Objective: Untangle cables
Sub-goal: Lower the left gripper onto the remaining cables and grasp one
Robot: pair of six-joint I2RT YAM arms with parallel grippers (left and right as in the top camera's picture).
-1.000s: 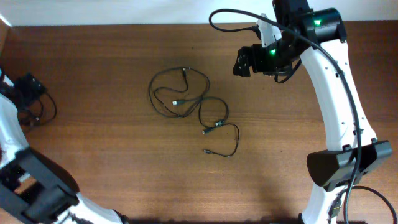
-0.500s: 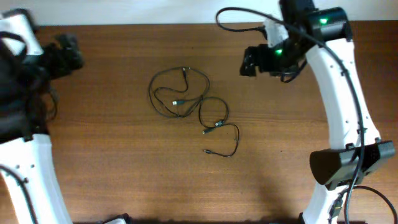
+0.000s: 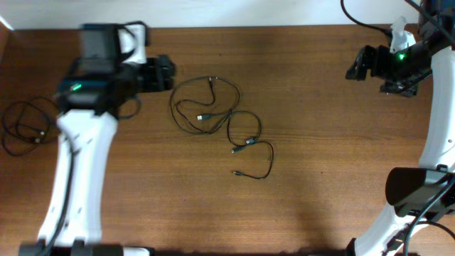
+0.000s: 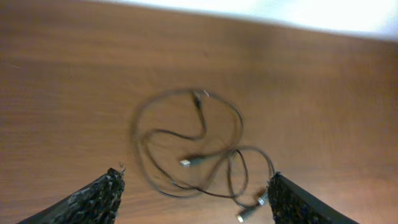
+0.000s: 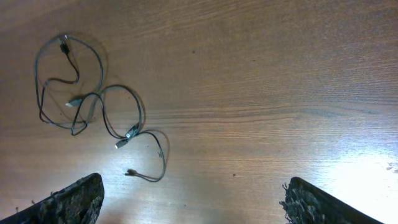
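Observation:
The cables (image 3: pixel 213 114) lie as thin black loops with small plug ends on the middle of the brown table (image 3: pixel 306 178). My left gripper (image 3: pixel 170 73) hovers just left of their top loop, pointing right, open and empty. In the left wrist view the cables (image 4: pixel 193 149) show blurred between and beyond the two dark fingertips (image 4: pixel 93 202), with the left gripper (image 4: pixel 196 202) above them. My right gripper (image 3: pixel 353 69) hangs open at the upper right, far from the cables. The right wrist view has the cables (image 5: pixel 93 112) at the far left, off the right gripper (image 5: pixel 196 202).
Another thin black cord (image 3: pixel 25 128) lies coiled near the table's left edge. The white left arm (image 3: pixel 82 156) runs down the left side. The right arm (image 3: pixel 437 142) runs along the right edge. The table's far edge meets a pale wall (image 3: pixel 234 11).
The left arm has swung in from the far left to just beside the cables, its jaws narrowing a little. The right arm has drawn back to the right, away from the cables.

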